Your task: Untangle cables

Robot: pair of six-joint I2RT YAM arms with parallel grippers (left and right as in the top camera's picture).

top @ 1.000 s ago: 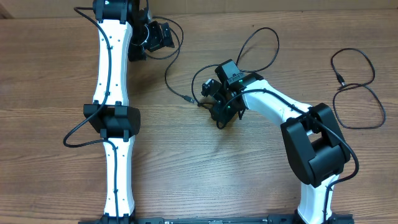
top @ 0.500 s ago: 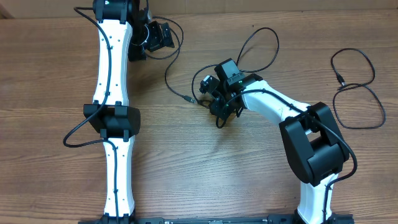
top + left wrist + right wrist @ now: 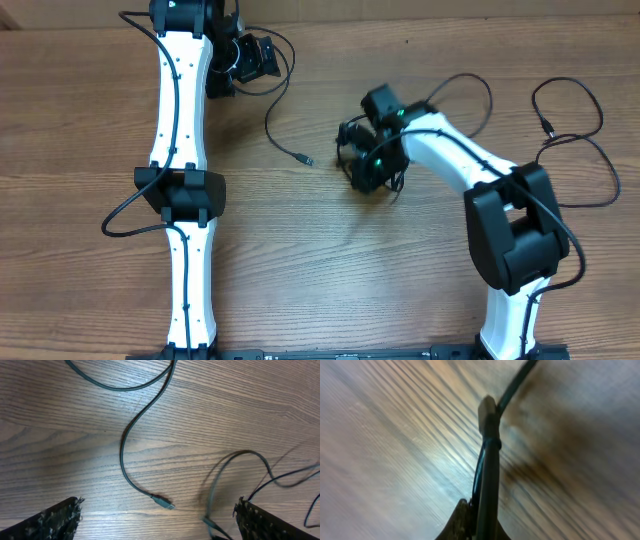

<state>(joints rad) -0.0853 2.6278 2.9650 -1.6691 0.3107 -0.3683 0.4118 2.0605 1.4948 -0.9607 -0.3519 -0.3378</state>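
We find the wooden worktop (image 3: 80, 120) carrying both arms. The left arm (image 3: 180, 100) lies along the left side and reaches toward the far edge. The right arm (image 3: 450, 160) bends from the near right corner in toward the middle.

The right gripper (image 3: 372, 170) sits at the middle of the worktop, with its fingers closed together and clamped on one of the cables. In the right wrist view this held cable (image 3: 490, 470) runs straight out from between the fingers, and a small plug end (image 3: 487, 410) shows just beyond them. From overhead it arcs (image 3: 470, 80) away toward the far right. The left gripper (image 3: 252, 58) rests near the far edge with its fingers spread wide and nothing between them.

A second, loose cable (image 3: 272, 125) lies flat. It curves from beside the left gripper toward the middle and ends in a silvery plug tip (image 3: 306, 160). A third cable (image 3: 590, 160) lies in loops by the right edge, well apart from both grippers.

The relation that matters is this: the loose plug tip lies to the left of the clamped fingers, between the two arms and nearer the right gripper. Its long axis points toward that gripper. The held cable leads off the opposite way, so in our judgement drawing it toward the right edge would widen the gap. We cannot tell whether it crosses the third cable behind the right arm.
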